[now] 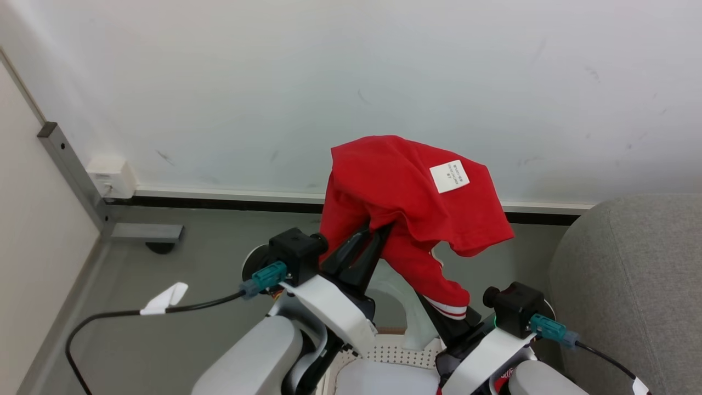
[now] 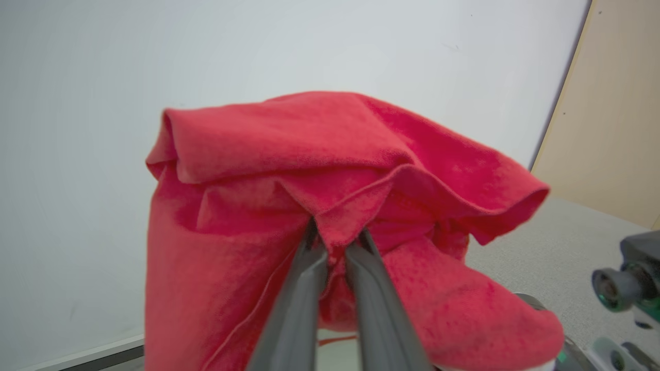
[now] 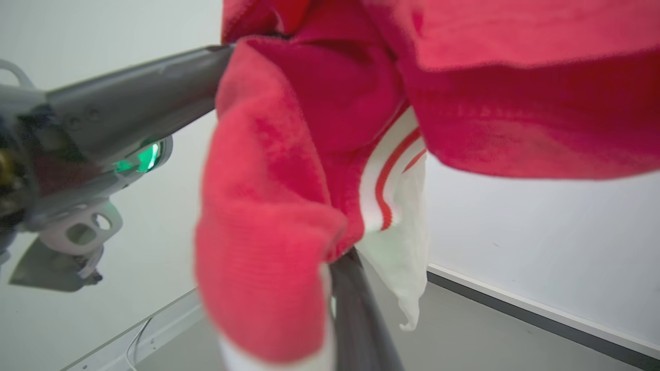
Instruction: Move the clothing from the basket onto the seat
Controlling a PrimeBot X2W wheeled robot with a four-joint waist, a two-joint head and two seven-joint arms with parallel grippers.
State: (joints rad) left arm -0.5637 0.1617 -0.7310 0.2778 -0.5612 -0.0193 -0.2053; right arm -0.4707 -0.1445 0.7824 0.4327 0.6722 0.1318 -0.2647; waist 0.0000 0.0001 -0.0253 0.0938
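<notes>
Right of both sets of fingers, clear of the garment, stands the grey seat (image 1: 630, 285). Over the fingers hangs the red top (image 1: 406, 186), held aloft, a fold pinched between the nearly closed fingers of the left gripper (image 2: 337, 234). Beneath them sits the basket (image 1: 403, 356). The striped cuff (image 1: 447, 308) drapes the right gripper (image 1: 444, 323); its grip cannot be determined.

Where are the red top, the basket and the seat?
red top (image 1: 395, 186): head view, upper body fabric.
basket (image 1: 384, 352): head view, perforated wall.
seat (image 1: 630, 274): head view, grey upholstered side.
</notes>
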